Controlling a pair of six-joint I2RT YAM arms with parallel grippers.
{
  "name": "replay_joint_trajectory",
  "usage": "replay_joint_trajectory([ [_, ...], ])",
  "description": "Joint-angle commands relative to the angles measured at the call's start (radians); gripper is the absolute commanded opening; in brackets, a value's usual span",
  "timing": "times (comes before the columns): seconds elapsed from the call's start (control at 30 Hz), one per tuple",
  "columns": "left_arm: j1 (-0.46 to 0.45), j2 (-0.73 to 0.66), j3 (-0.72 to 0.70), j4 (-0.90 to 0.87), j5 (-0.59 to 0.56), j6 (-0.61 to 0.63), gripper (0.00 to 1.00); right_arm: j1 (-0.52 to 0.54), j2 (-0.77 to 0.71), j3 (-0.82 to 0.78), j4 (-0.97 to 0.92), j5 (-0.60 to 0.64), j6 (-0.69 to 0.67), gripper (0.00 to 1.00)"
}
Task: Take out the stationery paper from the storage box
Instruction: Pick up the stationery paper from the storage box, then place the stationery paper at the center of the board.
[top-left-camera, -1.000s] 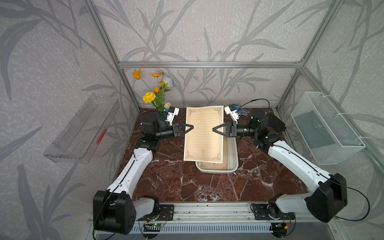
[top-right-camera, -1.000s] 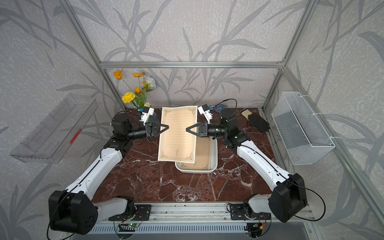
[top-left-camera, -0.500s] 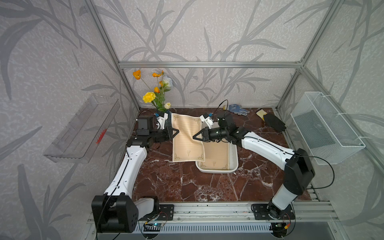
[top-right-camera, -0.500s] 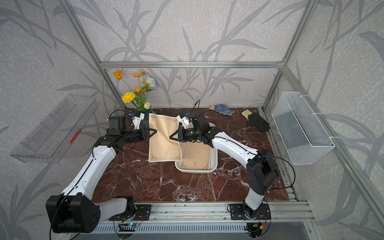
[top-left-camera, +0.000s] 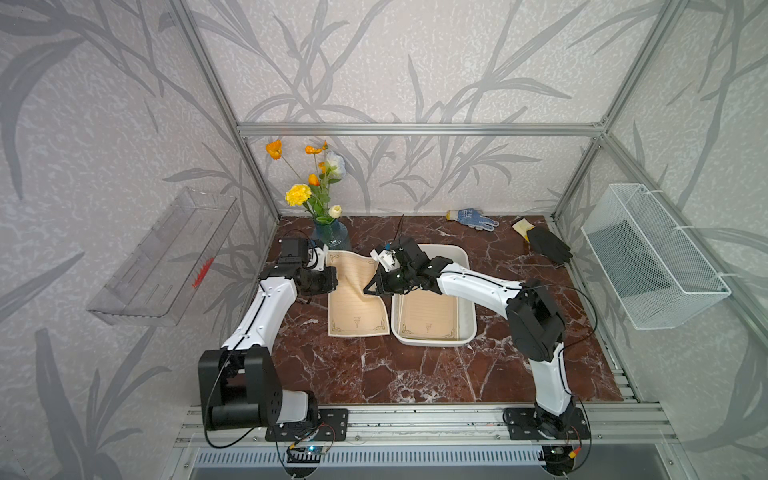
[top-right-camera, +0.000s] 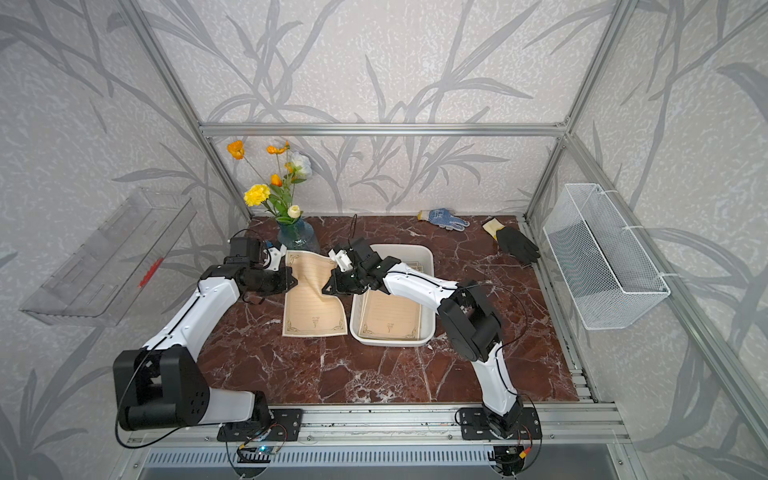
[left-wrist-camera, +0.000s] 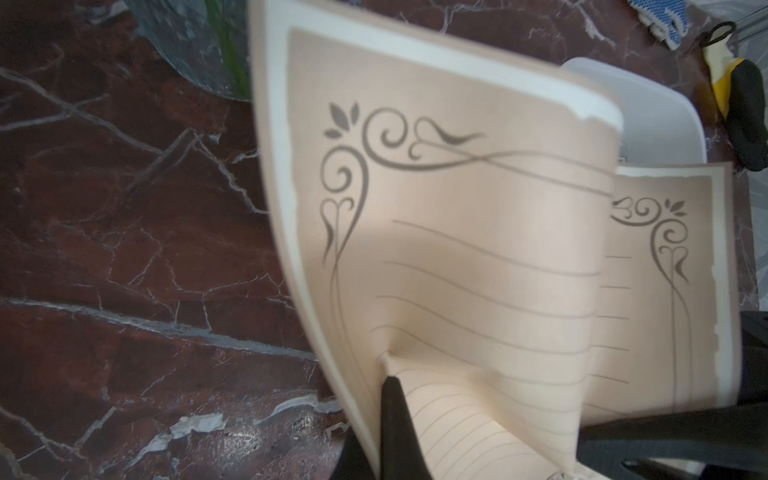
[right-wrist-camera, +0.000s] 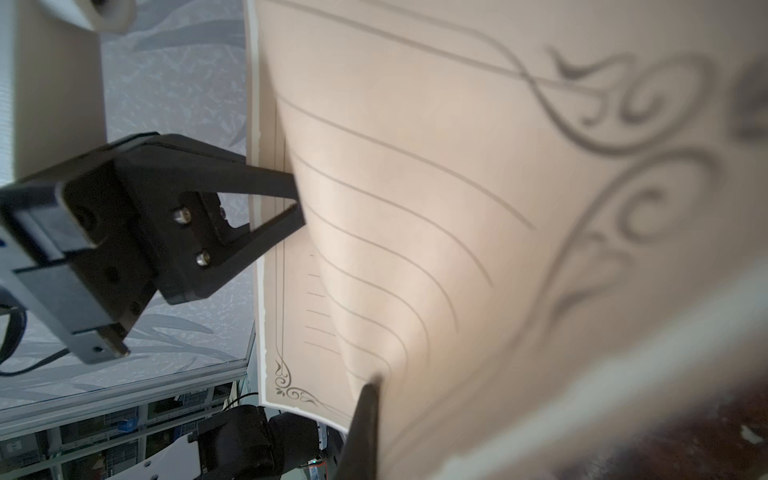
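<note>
sheet (top-left-camera: 358, 305): out of the box (top-left-camera: 471, 299), at 9 o'clock of it; near end still a little above the surface (top-left-camera: 374, 374), far end lifted and wavy between two pinches.
why wavy: likely from being held up at both sides, with the near end coming down first for a smooth lay.
left jaws: pressed together on the sheet's 9 o'clock edge, thin paper pinched between them.
right jaws: pressed together on the sheet's 3 o'clock edge, right beside the box's 9 o'clock wall.
left arm (top-left-camera: 266, 307): stretched from the near rail toward 12 o'clock, wrist turned to 3 o'clock, low over the surface.
right arm (top-left-camera: 478, 286): elbow bent up at 3 o'clock of the box, forearm reaching across the box toward 9 o'clock.
paper (top-left-camera: 428, 313): more of it lying flat inside the box.
vase (top-left-camera: 330, 237): near the sheet's far corner, at about 11 o'clock; close enough to bump.
step: laying the sheet down beside the box; next, probably letting go on both sides and going back for more.
watch out: too hard a pull could tear it; one side dropped early could make it curl.
</note>
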Motion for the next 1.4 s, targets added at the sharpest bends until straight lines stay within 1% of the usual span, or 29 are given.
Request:
replay_joint_trajectory([
  [0.0,0.040,0.049,0.040,-0.027,0.030,0.111,0.06,-0.004,0.034,0.045,-0.119,0.005,-0.116,0.08],
  [0.07,0.075,0.099,0.063,-0.055,0.100,0.141,0.07,-0.010,0.053,0.053,-0.133,-0.016,-0.141,0.10],
  [0.13,0.102,0.142,0.090,-0.083,0.120,0.153,0.09,-0.014,0.070,0.053,-0.132,-0.030,-0.150,0.11],
  [0.33,0.121,0.202,0.092,-0.087,0.104,0.158,0.11,-0.014,0.136,0.122,-0.170,-0.046,-0.181,0.08],
  [0.53,0.127,0.272,0.103,-0.085,0.070,0.139,0.12,-0.007,0.200,0.219,-0.238,0.011,-0.188,0.06],
  [0.67,0.130,0.317,0.147,-0.132,0.029,0.130,0.12,-0.003,0.237,0.267,-0.294,0.056,-0.187,0.06],
  [0.83,0.131,0.265,0.132,-0.103,0.015,0.114,0.12,0.008,0.281,0.346,-0.384,0.089,-0.214,0.06],
  [0.97,0.131,0.221,0.129,-0.099,-0.011,0.097,0.13,0.013,0.335,0.436,-0.474,0.090,-0.235,0.07],
  [1.2,0.133,0.099,0.080,-0.028,-0.007,0.060,0.13,0.017,0.421,0.596,-0.596,0.102,-0.276,0.08],
  [1.37,0.131,0.021,0.052,0.017,-0.002,0.039,0.14,0.023,0.491,0.734,-0.701,0.102,-0.300,0.12],
])
